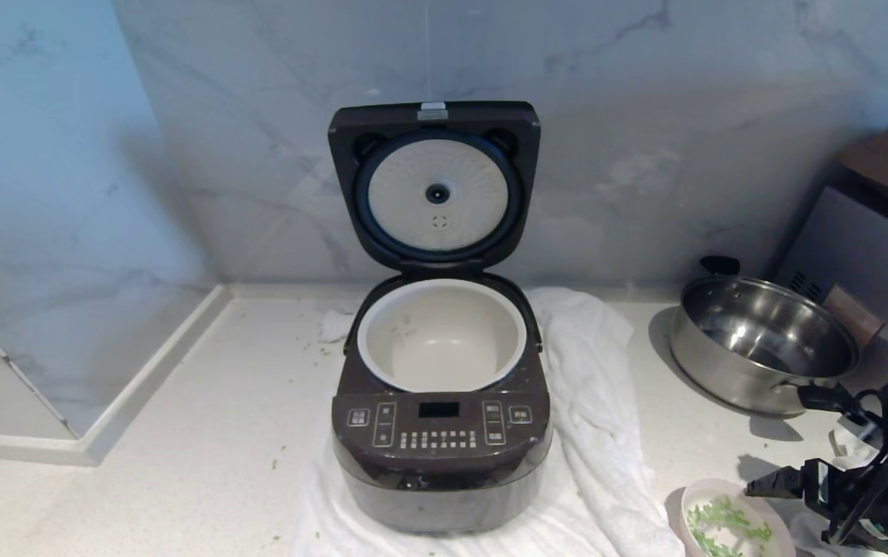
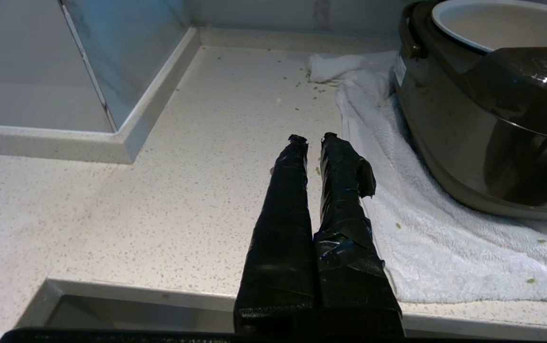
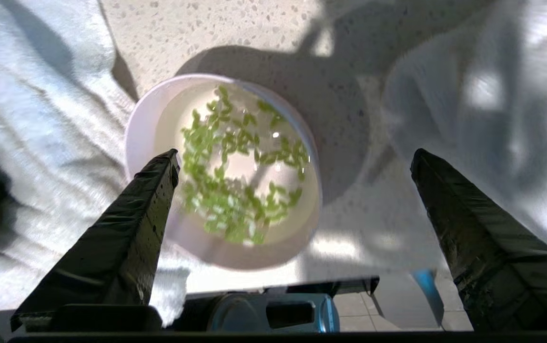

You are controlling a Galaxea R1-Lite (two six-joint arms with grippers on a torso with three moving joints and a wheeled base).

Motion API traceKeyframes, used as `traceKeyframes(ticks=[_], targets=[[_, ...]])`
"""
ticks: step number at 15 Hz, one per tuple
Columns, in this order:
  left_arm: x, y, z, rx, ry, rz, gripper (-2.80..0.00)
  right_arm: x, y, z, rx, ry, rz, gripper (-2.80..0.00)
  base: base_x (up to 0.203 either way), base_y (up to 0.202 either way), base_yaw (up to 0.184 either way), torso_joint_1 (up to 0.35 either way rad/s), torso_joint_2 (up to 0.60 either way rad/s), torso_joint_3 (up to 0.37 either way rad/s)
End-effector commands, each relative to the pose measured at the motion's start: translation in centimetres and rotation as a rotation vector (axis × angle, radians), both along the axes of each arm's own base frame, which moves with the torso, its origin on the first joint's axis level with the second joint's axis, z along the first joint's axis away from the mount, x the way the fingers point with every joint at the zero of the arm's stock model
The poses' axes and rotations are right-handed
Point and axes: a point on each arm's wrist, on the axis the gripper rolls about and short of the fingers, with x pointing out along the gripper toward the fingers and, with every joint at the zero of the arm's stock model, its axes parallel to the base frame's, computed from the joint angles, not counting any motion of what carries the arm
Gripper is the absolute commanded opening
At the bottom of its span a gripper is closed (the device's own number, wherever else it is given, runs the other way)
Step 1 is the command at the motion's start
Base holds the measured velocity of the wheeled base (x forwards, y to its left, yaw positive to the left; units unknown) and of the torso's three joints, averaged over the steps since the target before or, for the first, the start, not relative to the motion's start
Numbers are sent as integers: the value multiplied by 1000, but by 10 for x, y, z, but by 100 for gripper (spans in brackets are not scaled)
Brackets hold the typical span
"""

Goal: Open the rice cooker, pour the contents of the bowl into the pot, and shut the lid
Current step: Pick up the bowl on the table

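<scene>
marble-walled counter carries the rice cooker with lid up and pot bare, so the right end effector, spread wide above the bowl near the counter's front right, should straddle one rim wall squarely and keep the contents level

Left gripper, taped in black, fingers closed together, held above a speckled pale countertop. Beside the fingers, a white towel lies under the dark-brown rice cooker, whose cream pot stands uncovered. Green bits dot counter and towel.
</scene>
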Motion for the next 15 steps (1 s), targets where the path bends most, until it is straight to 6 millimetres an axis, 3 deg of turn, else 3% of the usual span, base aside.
traceKeyframes(ticks=[1,3,7,10,13,15], targets=[[0,0,0,0,2,-1,-280,-22,0,39,0,-2,-37,0,0,0,0,0,0,0],[0,0,0,0,2,-1,-280,-35,-12,61,10,35,-100,0,0,0,0,0,0,0],[0,0,0,0,2,-1,-280,-34,-32,43,118,31,-50,0,0,0,0,0,0,0],[0,0,0,0,3,0,-280,-32,-31,24,85,-126,250,0,0,0,0,0,0,0],[0,0,0,0,2,0,-280,-22,-18,31,53,-175,353,0,0,0,0,0,0,0],[0,0,0,0,3,-1,-280,-16,-11,24,55,-137,399,0,0,0,0,0,0,0]])
